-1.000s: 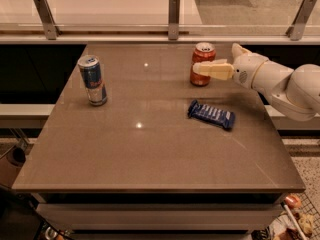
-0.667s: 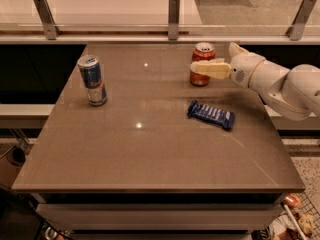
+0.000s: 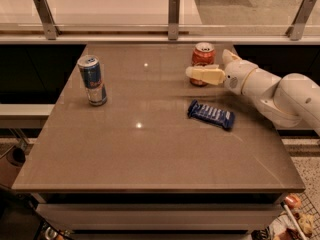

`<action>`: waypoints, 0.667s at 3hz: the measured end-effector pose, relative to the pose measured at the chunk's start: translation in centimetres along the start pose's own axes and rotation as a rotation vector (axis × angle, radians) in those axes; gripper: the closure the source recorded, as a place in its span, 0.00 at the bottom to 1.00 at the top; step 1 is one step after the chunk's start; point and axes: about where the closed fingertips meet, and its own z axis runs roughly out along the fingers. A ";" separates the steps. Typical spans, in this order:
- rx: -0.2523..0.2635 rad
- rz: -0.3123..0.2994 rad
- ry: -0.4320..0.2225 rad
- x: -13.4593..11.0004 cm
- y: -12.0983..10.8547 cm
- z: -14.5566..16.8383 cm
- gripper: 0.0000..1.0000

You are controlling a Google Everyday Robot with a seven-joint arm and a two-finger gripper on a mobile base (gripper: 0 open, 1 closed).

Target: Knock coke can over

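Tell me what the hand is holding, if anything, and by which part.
Nothing yet. The hand lies across the front of the upright coke can, over its lower half, but does not grip it yet.

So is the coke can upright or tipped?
Upright: the coke can stands on its base, silver top up, with the claw at its lower front.

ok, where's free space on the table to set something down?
Free: front half of the table, and the middle strip between the blue can and coke can. Crowded: back right, end effector at the coke can, snack bar just nearer.
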 end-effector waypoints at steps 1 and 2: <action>-0.005 -0.001 0.000 -0.1 0.2 0.2 0.20; -0.009 -0.001 0.000 -0.1 0.4 0.4 0.43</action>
